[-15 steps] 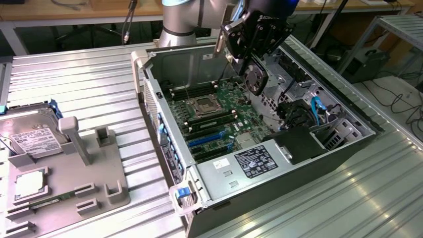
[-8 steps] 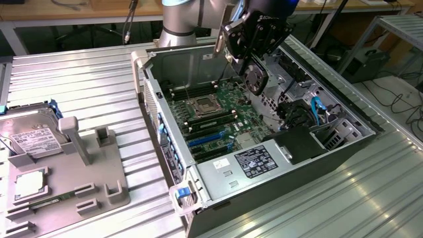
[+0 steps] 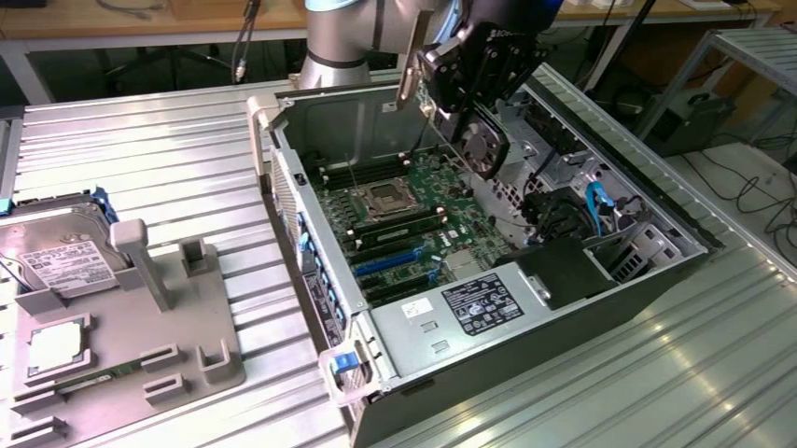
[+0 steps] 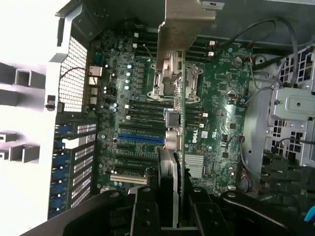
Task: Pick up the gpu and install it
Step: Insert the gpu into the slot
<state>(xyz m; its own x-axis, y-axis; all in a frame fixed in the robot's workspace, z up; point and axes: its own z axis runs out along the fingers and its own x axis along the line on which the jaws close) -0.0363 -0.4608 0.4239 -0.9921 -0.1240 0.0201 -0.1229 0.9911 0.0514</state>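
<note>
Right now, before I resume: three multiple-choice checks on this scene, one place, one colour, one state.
1. Where is the hard drive? A in the case; B on the grey fixture; C on the floor.
2. Colour of the long expansion slots? A red; B blue; C yellow.
3. The gpu is: A seated in a slot; B lying on the table; C held in the fingers above the motherboard.
1B: it rests on the fixture at the exterior view's left. 2B: the slots read blue. 3C: the fingers clamp it clear of the board.
</note>
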